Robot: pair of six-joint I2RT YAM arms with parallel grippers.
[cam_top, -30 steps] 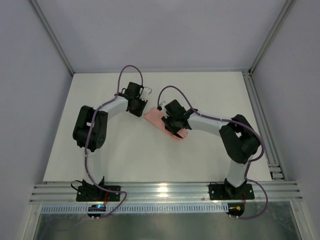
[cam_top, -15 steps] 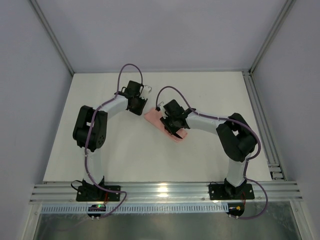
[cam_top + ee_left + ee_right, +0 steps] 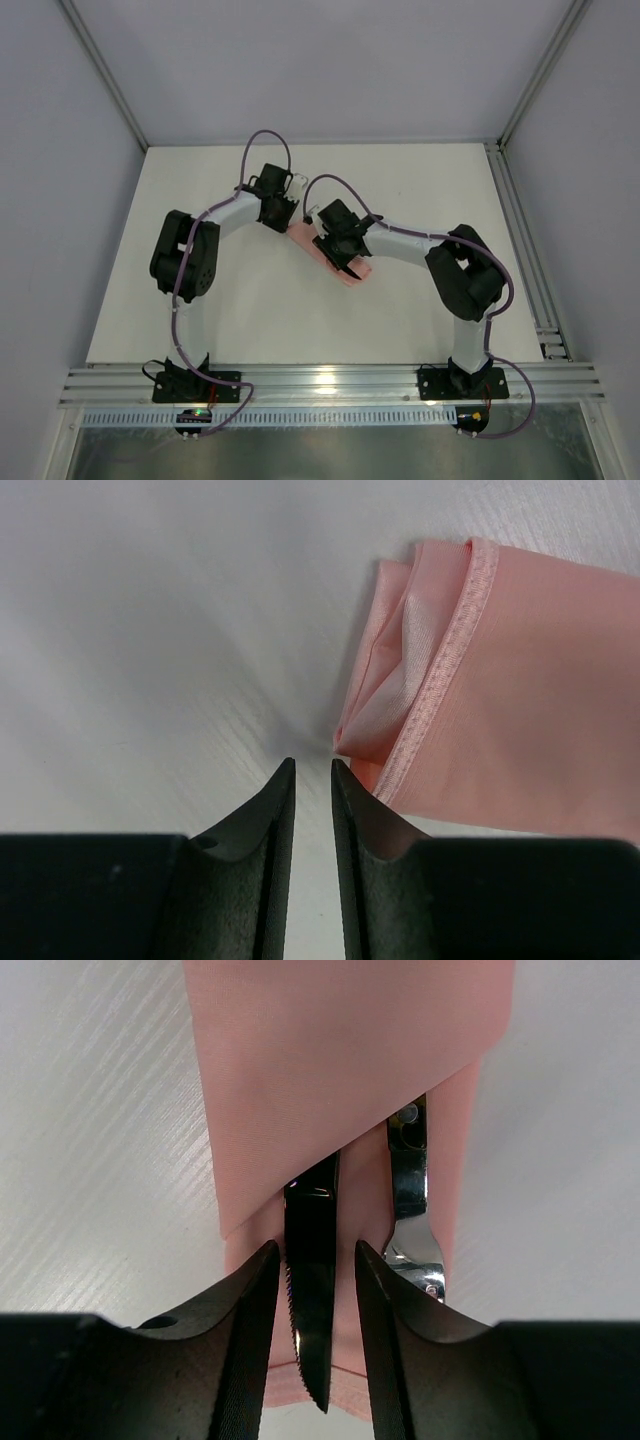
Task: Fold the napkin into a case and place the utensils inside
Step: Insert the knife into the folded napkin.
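Note:
The napkin is folded into a pale-pink case [image 3: 303, 236] lying on the white table [image 3: 240, 300], mid-table. In the right wrist view the black knife [image 3: 312, 1290] and the silvery fork [image 3: 412, 1245] stick out from under the case's diagonal pocket edge [image 3: 340, 1060]. My right gripper [image 3: 313, 1245] straddles the serrated knife blade, open, with a gap on each side. My left gripper [image 3: 312, 763] sits at the far corner of the case [image 3: 500, 680]. Its fingers stand a narrow slit apart, with bare table between them and one tip beside the hem.
Both arms [image 3: 235, 212] reach in from the near edge and meet over the case, wrists close together. Aluminium frame rails [image 3: 520, 230] run along the table's right side and near edge. White walls enclose the back and sides.
The right gripper's jaws have spread apart around the knife. The left wrist has shifted slightly right and the right wrist slightly left. The left gripper's gap is about the same.

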